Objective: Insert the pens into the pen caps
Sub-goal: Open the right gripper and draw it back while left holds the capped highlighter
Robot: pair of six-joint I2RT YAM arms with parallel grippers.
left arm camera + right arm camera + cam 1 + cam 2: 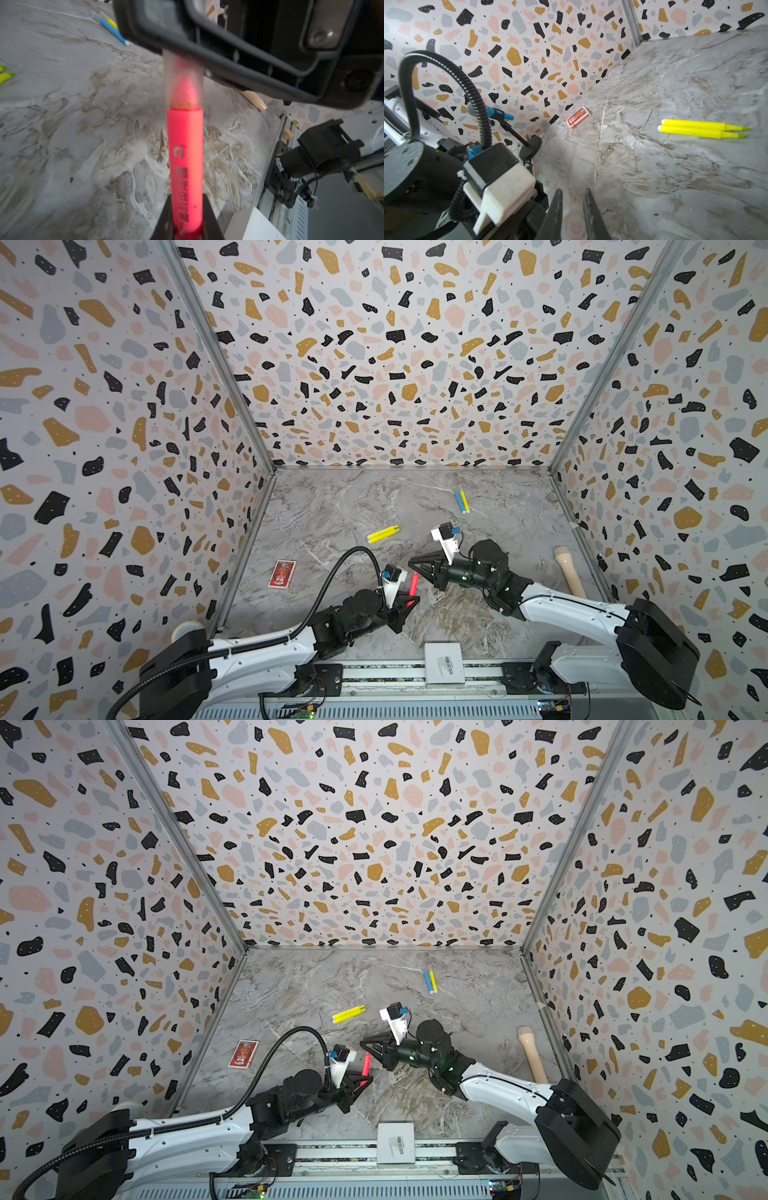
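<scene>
grey veined-marble tabletop (353, 506) | terrazzo-print walls (374, 344) 9, 12, 3 o'clock | left gripper (409, 600) clamps pink-red pen (414, 581) | right gripper (412, 563) clamps translucent cap (182, 83)

The slim pink-red plastic pen (185, 155) is smooth, with a faint sheen and dark printed lettering. The clear plastic cap (182, 83) over its tip looks cloudy and scuffed. The grey marble-patterned tabletop (83, 124) is smooth and softly glossy, the two bright yellow plastic pens (695, 128) look matt, the small red printed card box (578, 117) is shiny, and the black ribbed plastic cable hose (465, 83) is shiny.
</scene>
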